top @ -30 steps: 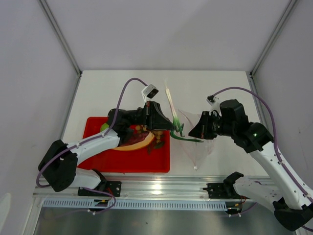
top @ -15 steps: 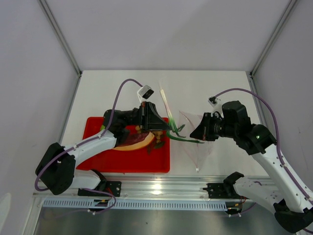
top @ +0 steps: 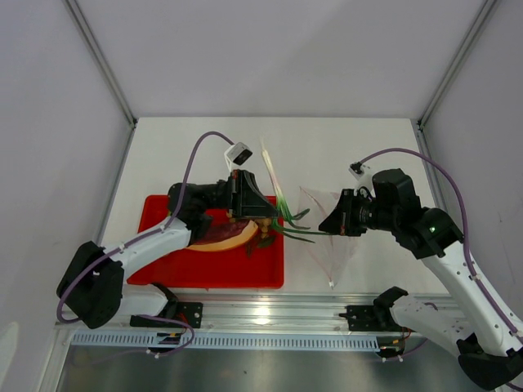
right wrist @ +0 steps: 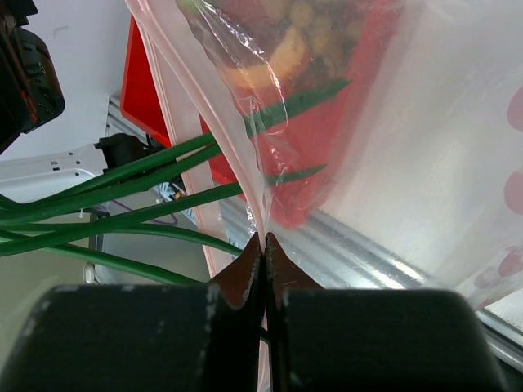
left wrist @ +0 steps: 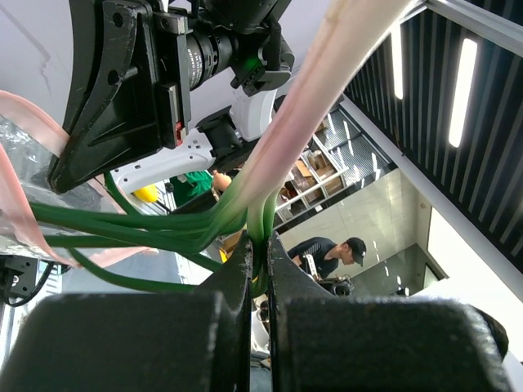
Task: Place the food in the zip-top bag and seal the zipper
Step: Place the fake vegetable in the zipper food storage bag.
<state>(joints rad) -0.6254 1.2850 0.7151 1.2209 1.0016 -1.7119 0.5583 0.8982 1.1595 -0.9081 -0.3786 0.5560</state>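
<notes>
Zip-top bag (top: 330, 249) is pointing one corner at the near edge of the table (top: 368, 151), its pinkish rim being pinched tight by the right gripper (right wrist: 263, 242). Left of it, a meat slab (top: 227, 235) is lying on the red tray (top: 204, 273). The left gripper (left wrist: 260, 260) is clamping the green stalks (top: 288, 222) — leaves reaching toward the bag, pale ends pointing farther back.

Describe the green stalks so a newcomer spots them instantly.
From the red tray on the table's left, go to its right edge, where the left gripper is shut on the green stalks. They form a long thin bunch, pale at the far end, dark green toward the clear zip-top bag, unlike the chunky brown-red meat slab in the tray.
</notes>
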